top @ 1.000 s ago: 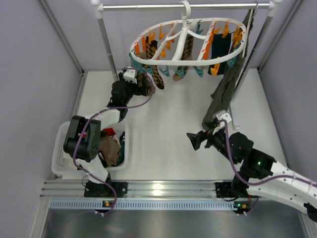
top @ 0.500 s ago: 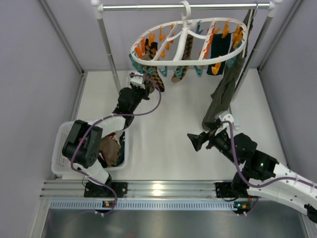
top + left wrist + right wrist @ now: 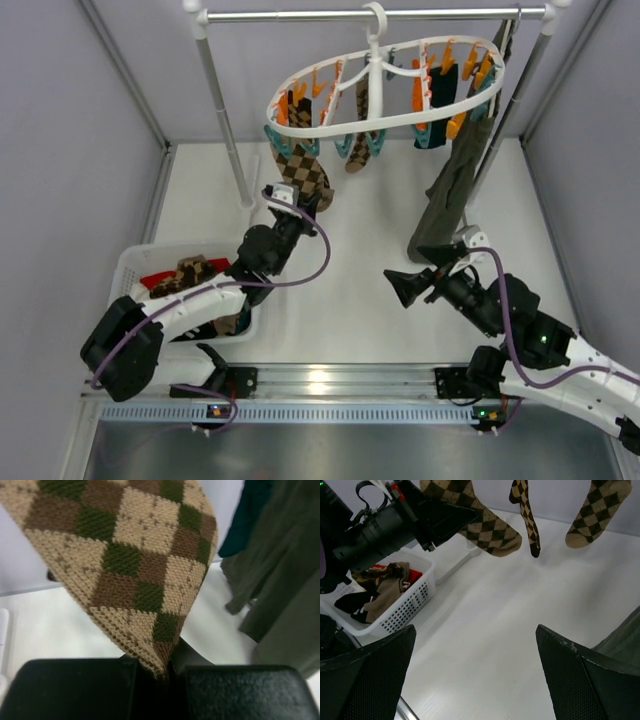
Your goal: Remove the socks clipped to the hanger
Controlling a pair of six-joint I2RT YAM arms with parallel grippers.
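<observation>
- The hanger (image 3: 374, 70) hangs from the rail (image 3: 380, 13) at the far side, tipped so its left end sits lower than its right.
- The left gripper (image 3: 296, 207) is clenched on the foot of the leftmost argyle sock (image 3: 305, 175). The left wrist view shows its patterned part pinched tight between the two black fingers (image 3: 75, 690).
- The top of that sock is still clipped to the hanger's left end, so I'd say this one is mid-removal: gripped, not yet free.
- The right gripper (image 3: 402, 285) hovers over the near right of the table with its fingers spread wide and nothing in them.
- Done so far: the basket (image 3: 125, 270) at the near left already holds a small heap of socks. One is argyle, with red and dark pieces beside it. They are too tangled to count.
- Left to do: I count three argyle socks hanging, the gripped one included, plus one dark teal sock (image 3: 437, 100) toward the right end. That makes at least four on the hanger, and the clips may hide more.
- One olive garment (image 3: 450, 190) hangs at the far right beside the hanger. It is not part of the job.
- Counts otherwise: one hanger, one basket and two arms. The orange and teal clips are too crowded for a sure count.
- My guess is the task is somewhere around the middle.
</observation>
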